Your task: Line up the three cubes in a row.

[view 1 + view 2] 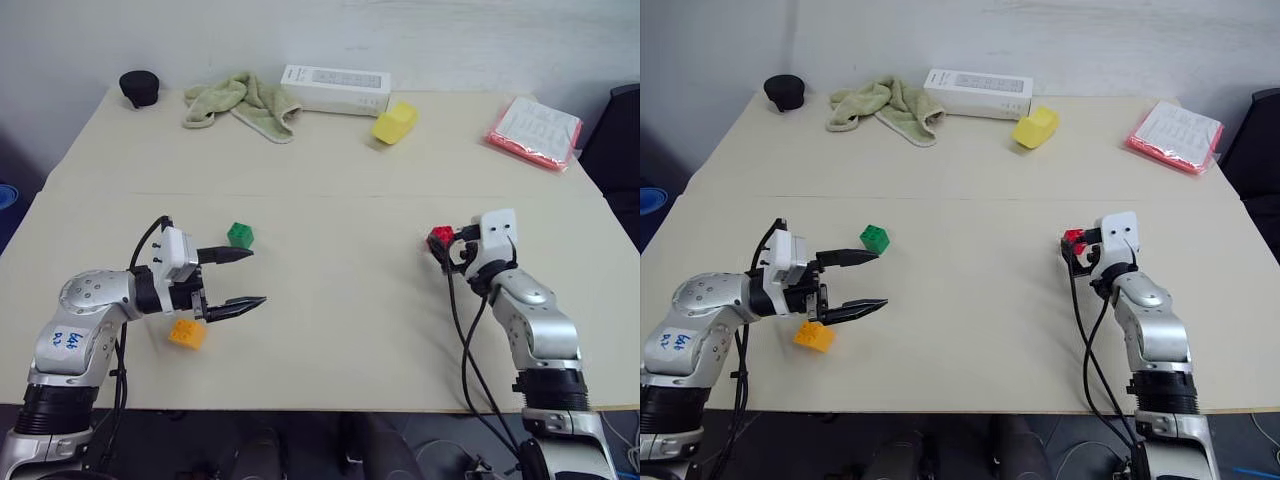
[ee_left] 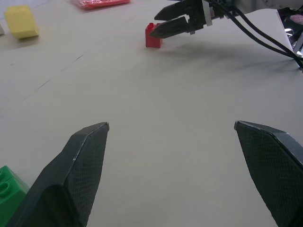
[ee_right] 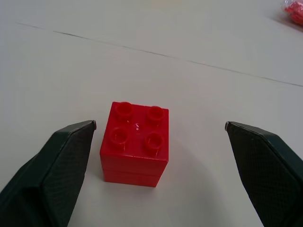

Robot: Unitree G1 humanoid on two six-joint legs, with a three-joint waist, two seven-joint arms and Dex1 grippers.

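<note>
Blue handwriting on a white sticker (image 1: 66,340) on left arm's upper segment, by the shoulder: a few chars, maybe "b4" over digits, not legible enough to read for sure. White box (image 1: 335,89) by the green towel (image 1: 243,102): dark print on its long side, too small to read. Red-edged packet (image 1: 535,131) well right of box: printed sheet, illegible.

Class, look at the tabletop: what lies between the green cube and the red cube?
Nothing: in the left eye view, only bare table separates the green cube from the red cube.
</note>
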